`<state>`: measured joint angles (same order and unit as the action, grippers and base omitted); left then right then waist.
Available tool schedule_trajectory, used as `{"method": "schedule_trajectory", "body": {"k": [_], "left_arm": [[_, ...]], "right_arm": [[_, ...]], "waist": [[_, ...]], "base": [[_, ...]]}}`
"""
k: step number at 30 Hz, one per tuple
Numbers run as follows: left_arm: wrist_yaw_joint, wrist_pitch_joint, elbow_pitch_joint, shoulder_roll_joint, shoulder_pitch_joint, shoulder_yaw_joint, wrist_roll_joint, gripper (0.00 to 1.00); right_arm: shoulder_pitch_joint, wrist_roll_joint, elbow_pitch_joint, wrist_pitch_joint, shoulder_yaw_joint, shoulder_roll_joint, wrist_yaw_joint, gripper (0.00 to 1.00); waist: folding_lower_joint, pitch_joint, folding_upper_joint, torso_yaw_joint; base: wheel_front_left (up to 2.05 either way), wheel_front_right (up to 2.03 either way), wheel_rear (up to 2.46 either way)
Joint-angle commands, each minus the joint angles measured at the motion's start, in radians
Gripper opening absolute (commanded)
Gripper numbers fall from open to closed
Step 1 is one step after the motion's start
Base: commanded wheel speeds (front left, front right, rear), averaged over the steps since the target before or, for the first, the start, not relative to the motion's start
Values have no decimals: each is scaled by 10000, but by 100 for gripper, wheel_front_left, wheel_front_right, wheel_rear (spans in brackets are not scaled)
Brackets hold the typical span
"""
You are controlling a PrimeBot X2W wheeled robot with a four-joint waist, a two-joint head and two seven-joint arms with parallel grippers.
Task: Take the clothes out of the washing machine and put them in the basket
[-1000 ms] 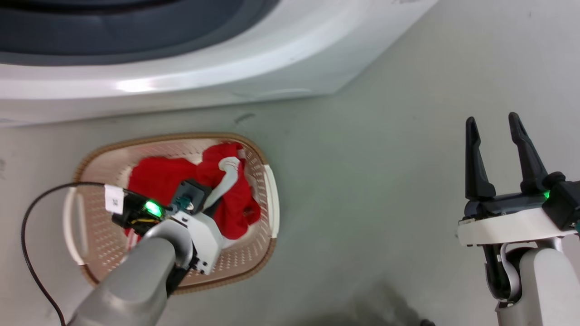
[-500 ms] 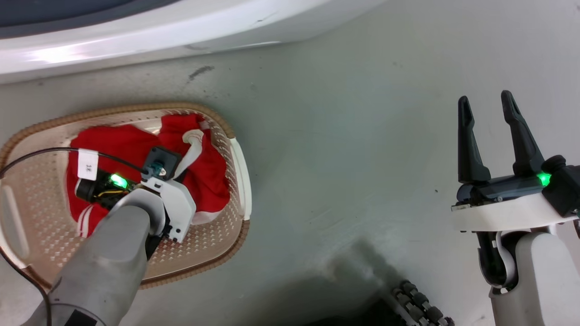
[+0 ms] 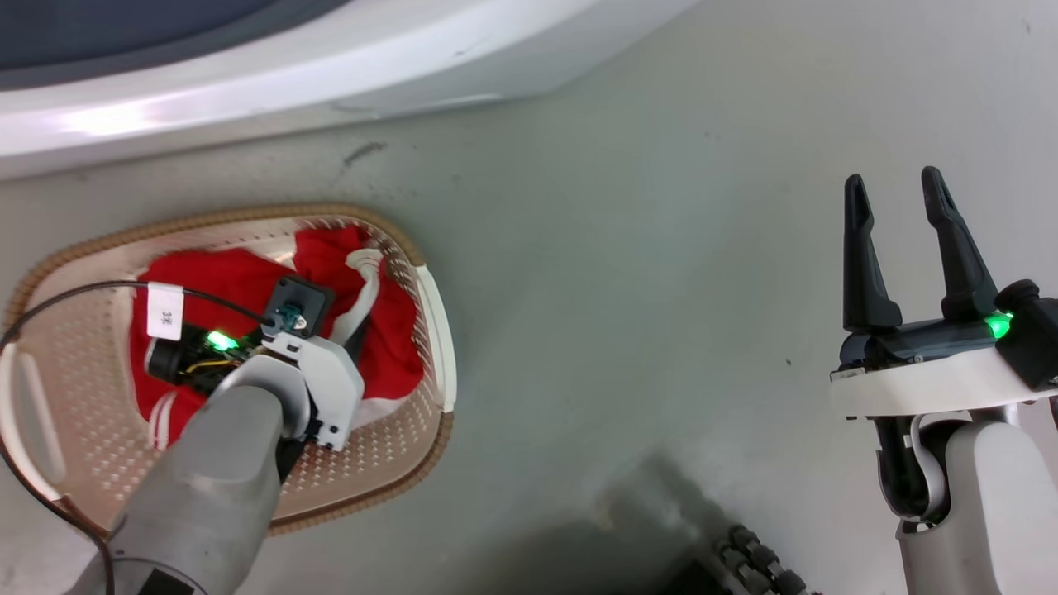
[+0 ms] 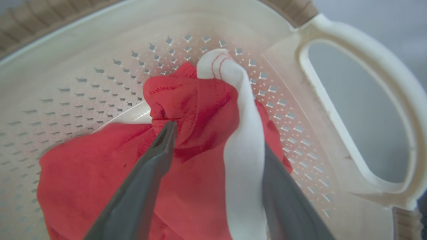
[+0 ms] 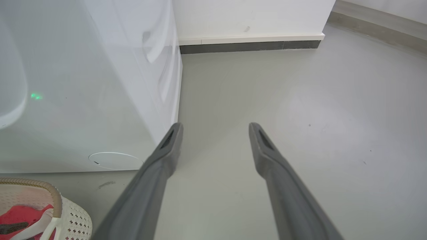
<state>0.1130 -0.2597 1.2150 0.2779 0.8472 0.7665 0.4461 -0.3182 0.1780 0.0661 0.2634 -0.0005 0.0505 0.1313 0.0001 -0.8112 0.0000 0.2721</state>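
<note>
clothes [image 3: 207, 277] down in the basket [image 3: 434, 314], left tool [image 4: 217, 140] open among them
both red clothes lie in the basket on the floor [image 3: 620, 289], just in front of the washing machine [image 3: 331, 74]. the left tool reaches in with its fingers [image 4: 146, 173] spread wide, red cloth bunched between them and the white band [image 4: 243, 150] draped across one. i'd lift it straight up and slowly, so the band slides off instead of snagging and dragging cloth over the rim. the right tool [image 3: 893, 178] hangs open and empty, well apart.
</note>
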Motion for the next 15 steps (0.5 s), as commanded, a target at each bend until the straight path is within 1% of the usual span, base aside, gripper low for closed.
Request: {"method": "schedule_trajectory", "body": {"k": [1, 8, 11, 13, 15], "left_arm": [[-37, -64, -203, -54, -183, -111, 108, 100], [-170, -66, -2099, 54, -1177, -849, 68, 100], [-169, -66, -3039, 67, -1750, -1534, 257, 100], [-151, -66, -3688, 116, -2075, -1899, 151, 100], [-259, -67, -4372, 169, -2397, -2315, -14, 100]], "right_arm": [[-20, -124, 58, 20, -63, -7, -10, 100], [236, -495, 275, 20, -267, -1, -9, 100], [396, -683, 379, 20, -402, -4, -9, 100], [520, -819, 428, 21, -479, -1, -9, 100], [679, -942, 504, 20, -544, 2, -10, 100]], "waist": [[-1, 501, 0, -222], [-1, 2112, 0, -806], [-1, 2905, 0, -1113], [-1, 3363, 0, -1321], [-1, 3776, 0, -1541]], "base": [[0, 0, 0], [0, 0, 0], [0, 0, 0], [0, 0, 0], [0, 0, 0]]}}
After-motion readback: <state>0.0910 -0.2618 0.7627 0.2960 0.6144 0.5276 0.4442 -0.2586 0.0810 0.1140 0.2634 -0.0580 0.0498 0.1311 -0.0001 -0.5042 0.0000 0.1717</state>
